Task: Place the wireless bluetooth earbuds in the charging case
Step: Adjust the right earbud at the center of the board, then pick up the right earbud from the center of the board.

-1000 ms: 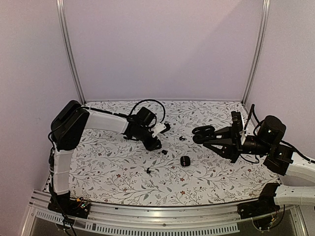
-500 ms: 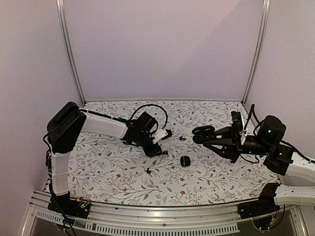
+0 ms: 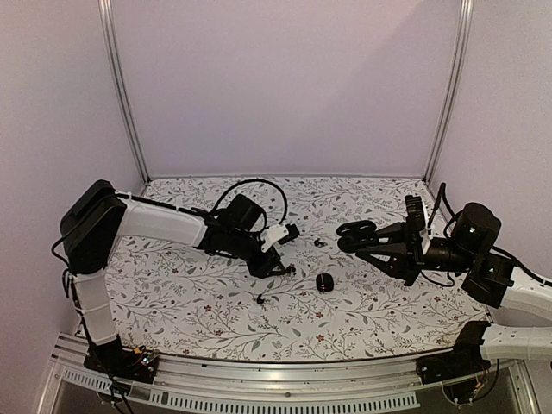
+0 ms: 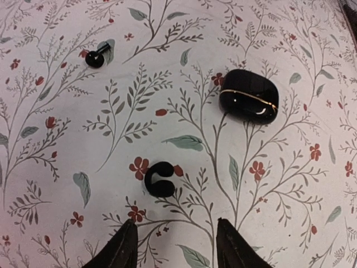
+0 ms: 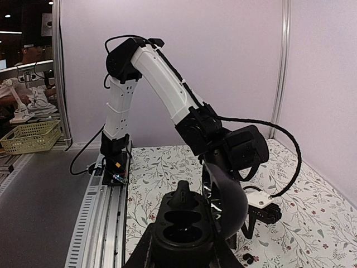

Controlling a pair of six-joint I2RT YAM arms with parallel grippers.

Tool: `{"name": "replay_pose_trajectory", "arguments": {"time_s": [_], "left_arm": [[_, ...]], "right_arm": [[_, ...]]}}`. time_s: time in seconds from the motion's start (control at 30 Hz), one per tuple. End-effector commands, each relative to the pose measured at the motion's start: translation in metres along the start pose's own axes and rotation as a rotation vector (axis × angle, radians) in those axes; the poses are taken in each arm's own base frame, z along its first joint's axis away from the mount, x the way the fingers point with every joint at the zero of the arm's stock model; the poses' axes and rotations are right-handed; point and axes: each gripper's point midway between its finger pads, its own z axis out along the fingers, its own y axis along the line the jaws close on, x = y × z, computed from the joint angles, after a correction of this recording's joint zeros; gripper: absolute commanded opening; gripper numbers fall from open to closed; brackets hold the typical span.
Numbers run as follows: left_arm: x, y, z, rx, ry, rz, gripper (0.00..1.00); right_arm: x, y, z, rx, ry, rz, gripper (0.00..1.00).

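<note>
Black and tiny, one earbud [image 4: 160, 178] lies on the flowery tabletop [image 4: 312, 223], just ahead of the left fingers [image 4: 124, 248]. Those fingers are spread apart and hold nothing. Another earbud [image 4: 96, 57] lies farther off, and a shut case [image 4: 248, 96] sits near. The right fingers [image 3: 384, 228] pinch the open case [image 5: 181, 223] up in the air. The job now looks like picking up the near earbud. Go straight down, one finger on each side, then squeeze softly, or it could pop away.

earbud [image 3: 260, 299] left of closed case [image 3: 324, 282] | both on table [image 3: 172, 293]
</note>
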Motion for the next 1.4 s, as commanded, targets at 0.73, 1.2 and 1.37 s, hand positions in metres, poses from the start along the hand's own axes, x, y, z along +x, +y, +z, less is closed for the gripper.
{"name": "replay_pose_trajectory", "arguments": {"time_s": [0.73, 1.2, 1.37], "left_arm": [[-0.016, 0.029, 0.032, 0.033, -0.038, -0.081, 0.35], [-0.001, 0.022, 0.043, 0.032, 0.016, -0.074, 0.32], [-0.002, 0.015, 0.042, 0.038, 0.024, -0.055, 0.32]], "right_arm": [[-0.001, -0.001, -0.002, 0.010, -0.005, 0.008, 0.12], [-0.001, -0.001, -0.001, 0.010, -0.004, 0.010, 0.12], [0.000, -0.002, -0.001, 0.011, -0.001, 0.012, 0.12]]}}
